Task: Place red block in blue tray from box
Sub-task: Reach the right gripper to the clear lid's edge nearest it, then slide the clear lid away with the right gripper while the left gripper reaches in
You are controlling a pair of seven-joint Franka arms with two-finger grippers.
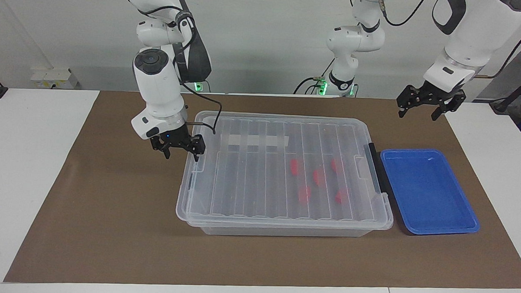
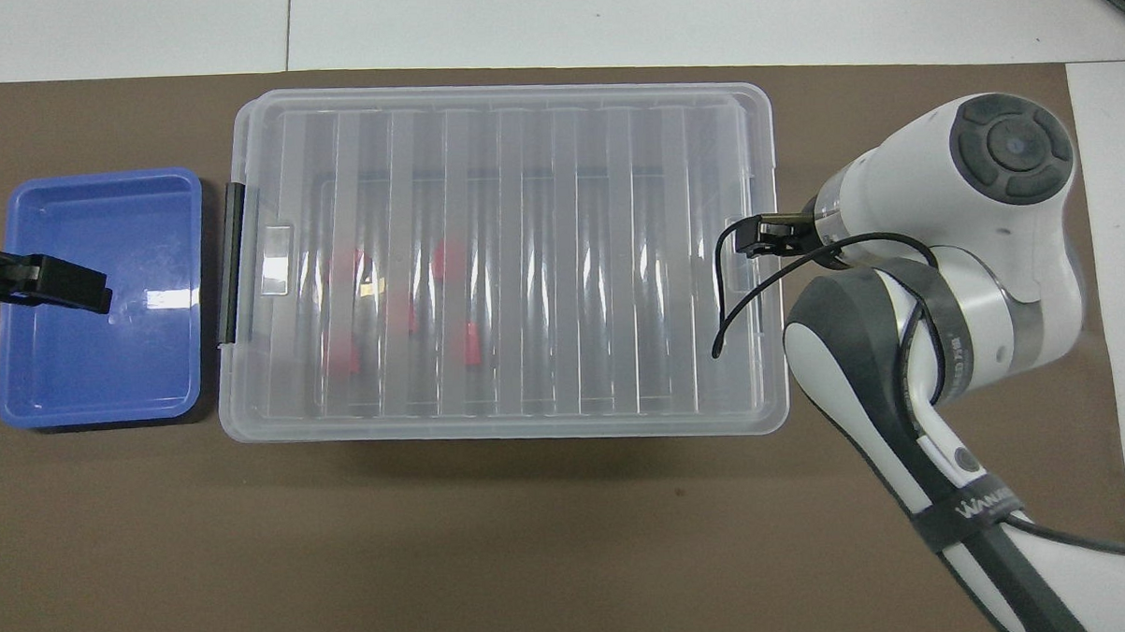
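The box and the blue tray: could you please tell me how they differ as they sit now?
The box is clear plastic and much larger; the blue tray is opaque and small. The box is deep and closed under a ribbed lid; the tray is shallow and open. The box holds red blocks; the tray holds none. Both are rectangular and sit side by side.

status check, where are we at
Right pincer open at box end. Left pincer open, waiting above tray. Red blocks inside; lid on.
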